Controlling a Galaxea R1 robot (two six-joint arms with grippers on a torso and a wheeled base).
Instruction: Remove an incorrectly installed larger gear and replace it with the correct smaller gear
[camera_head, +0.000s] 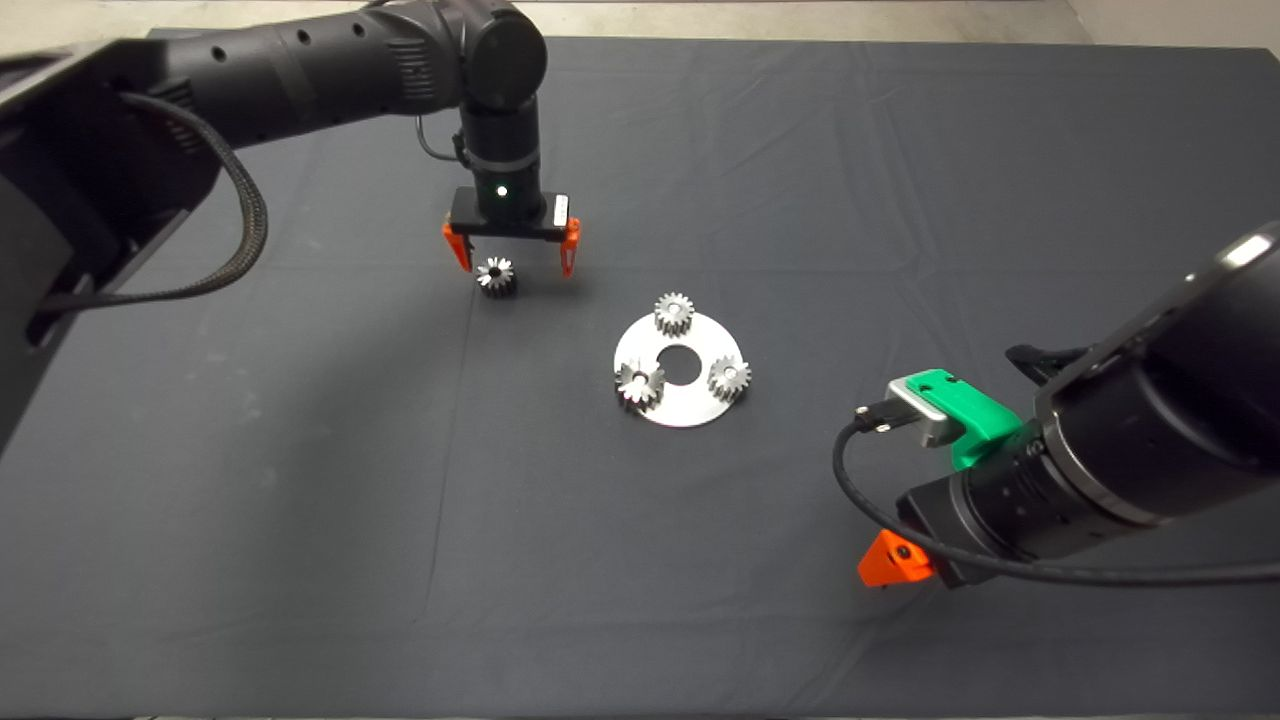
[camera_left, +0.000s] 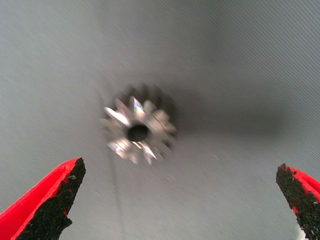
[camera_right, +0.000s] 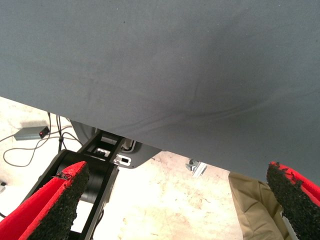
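The left gripper (camera_head: 512, 250) hangs toward the desk's far edge with jaws spread wide, straddling a loose gear (camera_head: 496, 275) on the mat (not touching it). The larger gear (camera_head: 640, 384) sits on the round plate (camera_head: 680, 410) mid-desk, while the right gripper (camera_head: 893, 562) idles near the right edge, jaws released.

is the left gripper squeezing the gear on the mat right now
No. The left gripper is open, its fingers spread wide on either side of the gear, touching nothing.
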